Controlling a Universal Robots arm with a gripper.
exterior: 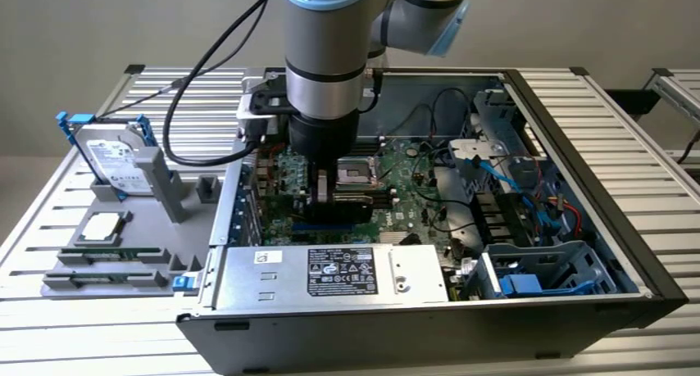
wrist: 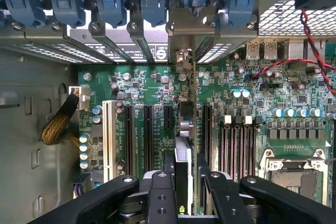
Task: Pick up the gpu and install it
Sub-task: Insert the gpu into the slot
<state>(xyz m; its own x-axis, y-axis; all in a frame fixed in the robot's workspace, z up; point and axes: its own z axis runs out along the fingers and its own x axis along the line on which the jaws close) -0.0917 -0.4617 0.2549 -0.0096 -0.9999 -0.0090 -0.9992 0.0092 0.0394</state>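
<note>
Over on the exterior view's left, the drive (exterior: 110, 159) stands in its holder (exterior: 164, 197) and the memory sticks (exterior: 104, 257) lie on the bench (exterior: 77, 331), none of it in play. Moving across, my arm reaches down into the open case (exterior: 591, 175). The claw (exterior: 326, 188) is clenched on the gpu (exterior: 346, 206), which stands on edge low over the board (exterior: 411, 179).

From the wrist, the claw (wrist: 185, 171) pinches the gpu (wrist: 184, 129) edge-on among the black slots (wrist: 148, 135), with its bracket end up at the rear openings. I'd say pickup is done and seating is what's left, though I can't tell whether the edge is fully home.

It's a tight spot: blue clips (wrist: 152, 3) line the rear wall, and a braided cable (wrist: 56, 124) and the CPU socket (wrist: 294, 174) flank the slots. On the exterior view's right, blue cables (exterior: 494, 175) hang by the drive cage (exterior: 547, 265), well apart from the card.
</note>
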